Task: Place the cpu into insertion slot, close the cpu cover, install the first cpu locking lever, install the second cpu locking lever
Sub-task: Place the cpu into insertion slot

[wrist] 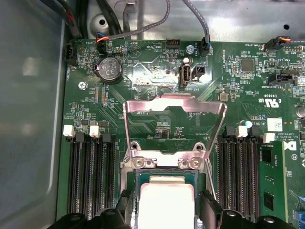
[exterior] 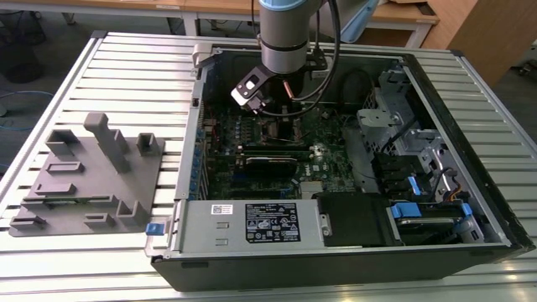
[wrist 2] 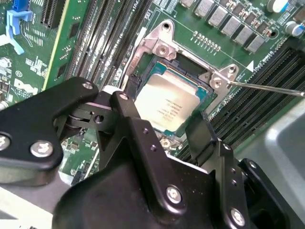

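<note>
Reading the exterior view from its left, a grey moulded fixture lies on the slatted table at about 9 o'clock, just beside the open computer case. The arm drops in at 12 o'clock, and its wrist stands in front of the socket area, so you cannot judge the seating from there. The drive cage sits at 3 o'clock.

In the first wrist view the cpu is cut off by the picture's edge. In the second wrist view the black body of the gripper covers the near part of the insertion slot.

What you can see is that the cpu lies flat in the slot, metal top up, with its edges square to the silver rim (being square, it has no long axis to speak of). The gripper straddles it with the jaws spread wider than the chip and a finger on each of two opposite sides. You cannot tell whether the pads touch its edges.

The cpu cover is swung up on its hinge, tilted away from the slot, and the green board shows through its window. Long black memory slots run along both flanks of the slot. A thin locking lever juts out free from one corner. A coin battery and cables lie beyond the cover.
</note>
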Robot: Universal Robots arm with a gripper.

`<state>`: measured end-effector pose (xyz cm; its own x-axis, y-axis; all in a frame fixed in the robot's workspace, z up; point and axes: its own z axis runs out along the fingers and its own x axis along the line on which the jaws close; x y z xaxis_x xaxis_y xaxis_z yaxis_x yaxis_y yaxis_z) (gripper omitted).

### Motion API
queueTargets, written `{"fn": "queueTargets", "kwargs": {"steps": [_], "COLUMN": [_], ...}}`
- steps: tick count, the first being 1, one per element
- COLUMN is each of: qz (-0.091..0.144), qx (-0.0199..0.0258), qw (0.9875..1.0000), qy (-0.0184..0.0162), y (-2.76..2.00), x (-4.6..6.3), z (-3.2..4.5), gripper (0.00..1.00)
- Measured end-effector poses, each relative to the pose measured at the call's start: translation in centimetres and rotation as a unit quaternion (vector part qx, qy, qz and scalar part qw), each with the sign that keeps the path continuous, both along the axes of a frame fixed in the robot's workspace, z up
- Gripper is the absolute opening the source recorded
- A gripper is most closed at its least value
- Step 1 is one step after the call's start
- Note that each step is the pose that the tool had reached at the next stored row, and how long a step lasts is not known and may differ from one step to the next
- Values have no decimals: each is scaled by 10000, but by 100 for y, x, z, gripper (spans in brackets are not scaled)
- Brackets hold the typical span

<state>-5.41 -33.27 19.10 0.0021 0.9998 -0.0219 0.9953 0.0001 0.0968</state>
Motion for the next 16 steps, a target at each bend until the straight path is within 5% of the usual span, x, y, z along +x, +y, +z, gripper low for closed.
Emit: {"fn": "queueTargets", "kwargs": {"steps": [10,16], "qz": [0,0], "qx": [0,2], "qw": [10000,10000], "qy": [0,-1], "y": [0,0], "x": [0,0], "z": [247,256], "gripper": [67,67]}}
